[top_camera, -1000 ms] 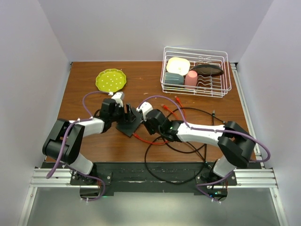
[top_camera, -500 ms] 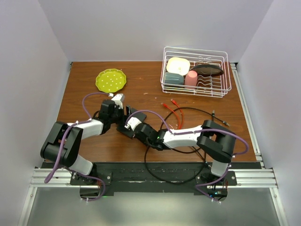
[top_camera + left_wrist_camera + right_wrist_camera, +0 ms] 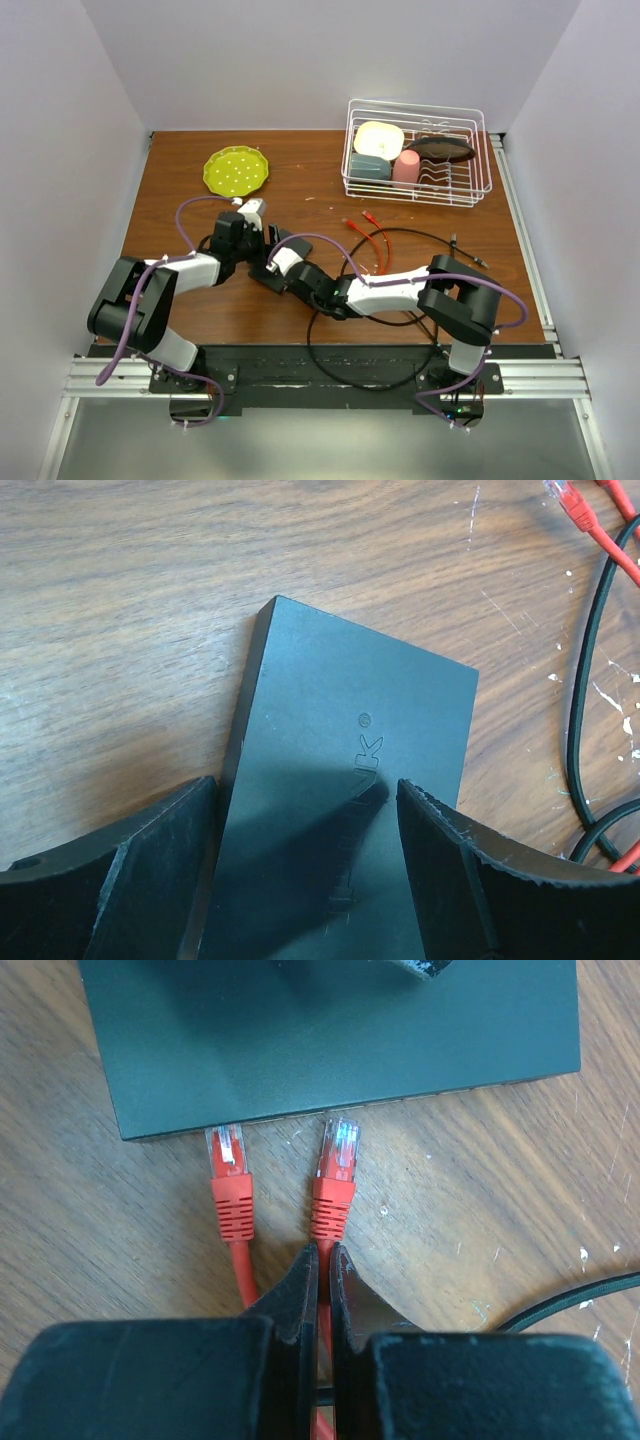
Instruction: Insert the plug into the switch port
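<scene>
Right gripper (image 3: 323, 1255), pinched shut behind the plug (image 3: 338, 1155), should push it straight into the switch (image 3: 330, 1040), which the wide-open left gripper (image 3: 305, 790) straddles.

The plug (image 3: 338, 1155) is lying at 12 o'clock of my right gripper (image 3: 322, 1260), tip at the near edge of the switch box (image 3: 330, 1030); a second plug (image 3: 226, 1152) is lying at its 9 o'clock. The plate (image 3: 236, 171) is sitting at the box's 11 o'clock, the dish rack (image 3: 416, 199) at 2 o'clock.
</scene>
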